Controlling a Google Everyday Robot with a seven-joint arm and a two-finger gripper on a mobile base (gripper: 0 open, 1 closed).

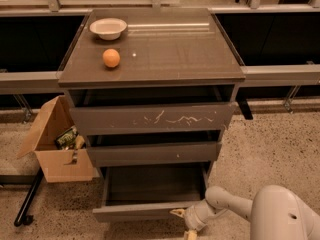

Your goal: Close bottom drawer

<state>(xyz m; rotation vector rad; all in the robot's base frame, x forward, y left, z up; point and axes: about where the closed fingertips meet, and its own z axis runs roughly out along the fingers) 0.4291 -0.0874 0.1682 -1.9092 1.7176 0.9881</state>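
The bottom drawer (145, 211) of the grey-brown cabinet stands pulled out, its flat inside bare and its plain front panel low in the view. My gripper (181, 223) is at the bottom of the view, right at the right end of that front panel, on a white arm coming in from the lower right. One yellowish fingertip (176, 213) lies against the panel's front edge and another points down at the frame's bottom edge.
Above are a middle drawer front (155, 154) and a scratched top drawer front (152, 118). A white bowl (108, 28) and an orange (111, 58) sit on the cabinet top. An open cardboard box (55, 144) stands on the floor at the left, by a black pole (27, 199).
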